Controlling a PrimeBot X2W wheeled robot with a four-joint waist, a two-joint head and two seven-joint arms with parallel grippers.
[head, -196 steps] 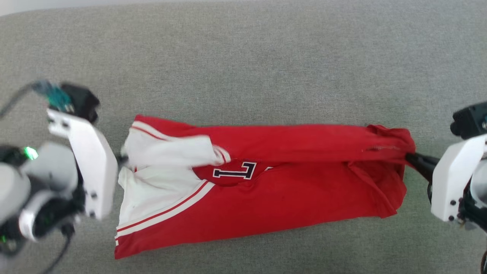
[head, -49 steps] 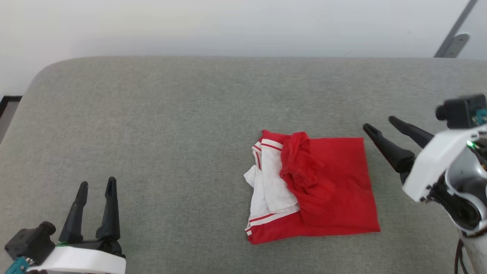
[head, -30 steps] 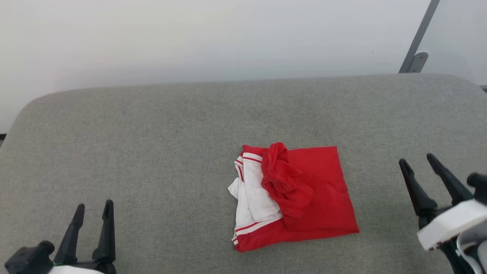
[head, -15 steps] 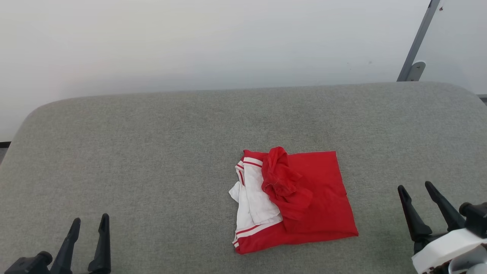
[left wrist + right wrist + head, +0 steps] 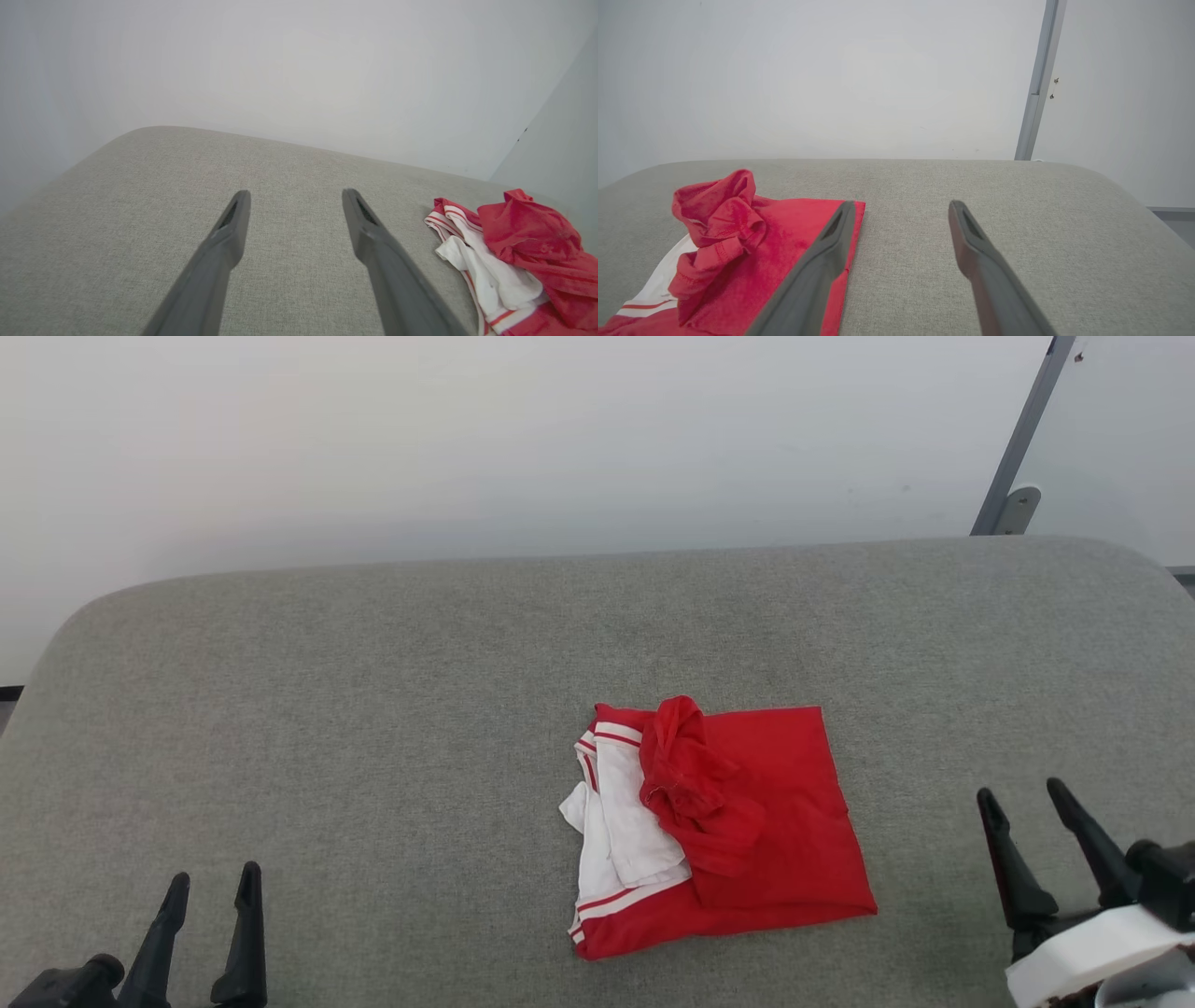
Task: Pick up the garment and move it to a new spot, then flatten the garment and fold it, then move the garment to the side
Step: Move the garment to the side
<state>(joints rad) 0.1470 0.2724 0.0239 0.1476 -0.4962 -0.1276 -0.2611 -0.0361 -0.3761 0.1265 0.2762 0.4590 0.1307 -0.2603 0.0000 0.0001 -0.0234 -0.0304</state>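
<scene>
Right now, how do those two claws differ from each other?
The left claw sits farther from the garment than the right claw. The left claw's fingers point nearly straight up the head view; the right claw's lean leftward. Both are open, empty and clear of the garment, over the gray cushion.

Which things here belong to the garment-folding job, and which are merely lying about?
Job: red folded jersey shirt with white sleeves; left dark two-fingered gripper; right dark two-fingered gripper.
Just around: grey fabric-covered surface; white wall; grey metal post.
</scene>
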